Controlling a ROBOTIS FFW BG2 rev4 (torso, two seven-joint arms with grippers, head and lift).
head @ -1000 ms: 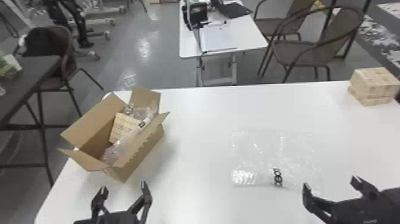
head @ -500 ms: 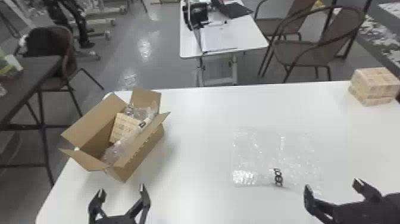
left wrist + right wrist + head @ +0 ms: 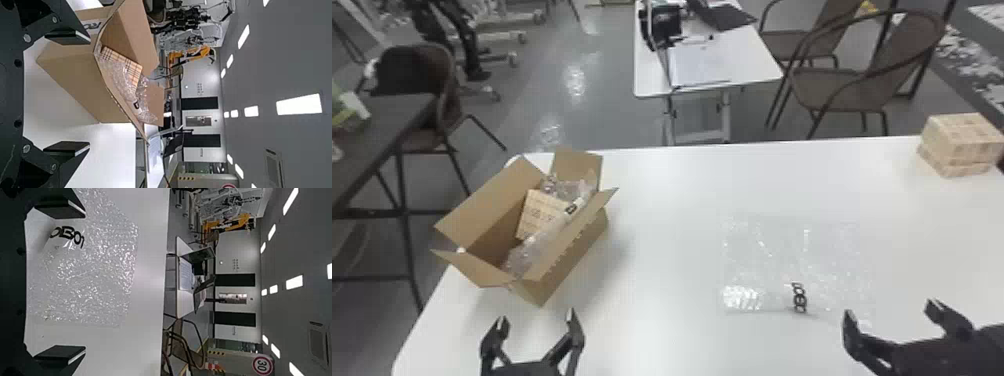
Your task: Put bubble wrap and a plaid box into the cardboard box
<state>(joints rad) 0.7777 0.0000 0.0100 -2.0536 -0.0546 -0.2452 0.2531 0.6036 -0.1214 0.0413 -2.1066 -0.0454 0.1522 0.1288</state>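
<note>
On the white table (image 3: pixel 667 210) stands the cardboard box (image 3: pixel 579 252), beyond the left gripper's (image 3: pixel 537 319) parted, empty fingers. The bubble wrap sheet (image 3: pixel 767 260), with dark lettering (image 3: pixel 799 298), lies flat near the right gripper's (image 3: pixel 891 311) spread, empty fingers. Inside the cardboard box are the plaid box (image 3: pixel 538 216) and crumpled bubble wrap (image 3: pixel 526 256).

A wide lane of white tabletop (image 3: pixel 664 240) ran between the cardboard box (image 3: pixel 577 255) and the flat bubble wrap (image 3: pixel 782 260), but splayed flaps (image 3: pixel 477 270) edged the box's opening.
</note>
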